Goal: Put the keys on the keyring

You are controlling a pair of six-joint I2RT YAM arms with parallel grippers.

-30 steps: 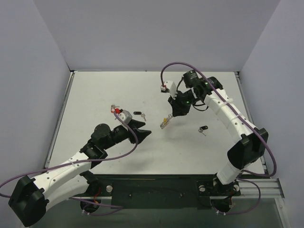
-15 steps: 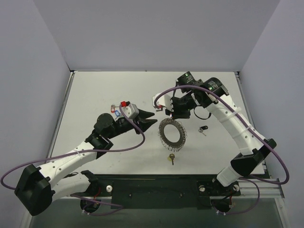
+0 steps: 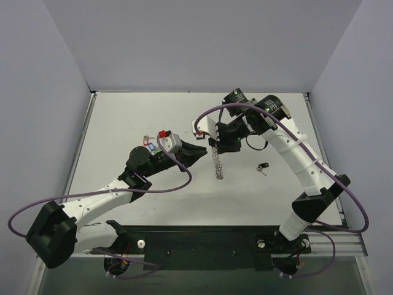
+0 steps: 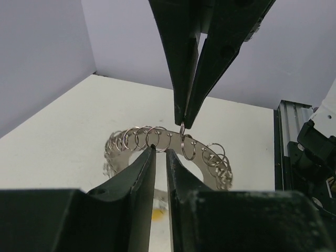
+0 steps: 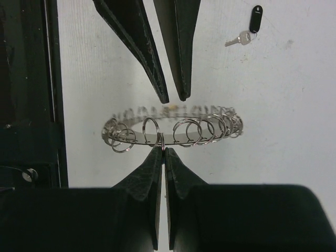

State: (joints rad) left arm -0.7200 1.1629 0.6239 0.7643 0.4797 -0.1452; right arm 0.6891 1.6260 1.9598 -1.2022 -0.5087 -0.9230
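The keyring (image 3: 217, 165) hangs clear of the tabletop (image 3: 123, 123), over its middle, edge-on from above. The right gripper (image 5: 163, 151) is clamped shut on one of the small fringe rings. Opposite it, the left gripper (image 4: 159, 151) has its tips just beside the loop's same upper edge, jaws a narrow slit apart and nothing in them. A black-tagged key (image 3: 264, 166) lies right of the middle, well apart from both. I'd say the ring is being steadied, with a yellow-tagged key already threaded. Next the left gripper needs to pinch the band squarely without jolting it out of the right's thin hold.
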